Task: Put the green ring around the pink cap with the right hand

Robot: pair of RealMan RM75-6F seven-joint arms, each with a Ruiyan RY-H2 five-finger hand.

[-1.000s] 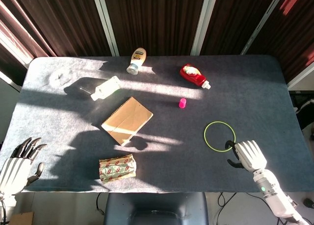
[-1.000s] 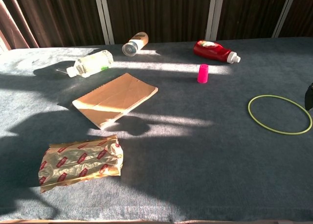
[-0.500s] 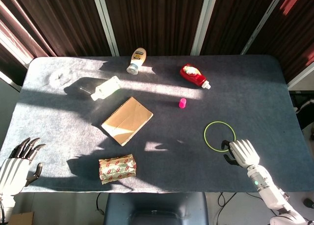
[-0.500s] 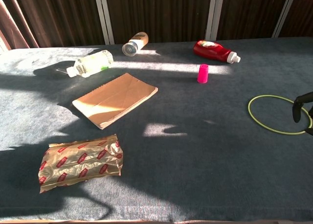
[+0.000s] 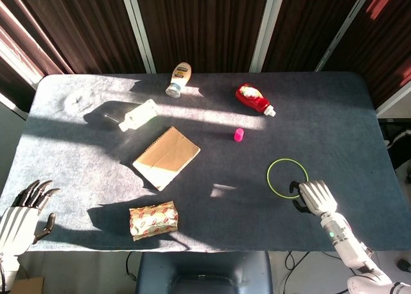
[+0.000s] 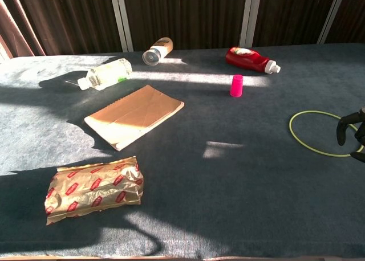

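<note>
The green ring (image 5: 287, 177) (image 6: 319, 133) lies flat on the grey table at the right. A pink cap (image 5: 238, 135) (image 6: 236, 85) stands upright further back and to the left of it. My right hand (image 5: 312, 196) (image 6: 352, 131) sits at the ring's near right rim, dark fingertips curled down onto or just over the ring; a firm hold is not visible. My left hand (image 5: 22, 217) hangs off the table's near left corner, fingers apart, holding nothing.
A red ketchup bottle (image 5: 254, 99) lies behind the cap. A brown notebook (image 5: 166, 156), a clear bottle (image 5: 137, 115), a mayonnaise bottle (image 5: 179, 79) and a snack packet (image 5: 153, 219) occupy the left and middle. The table's near edge (image 5: 257, 249) runs close to the right hand.
My right hand has drawn slightly left onto the ring's near rim. Shadows on the table have shifted. The ring and cap have not moved.
</note>
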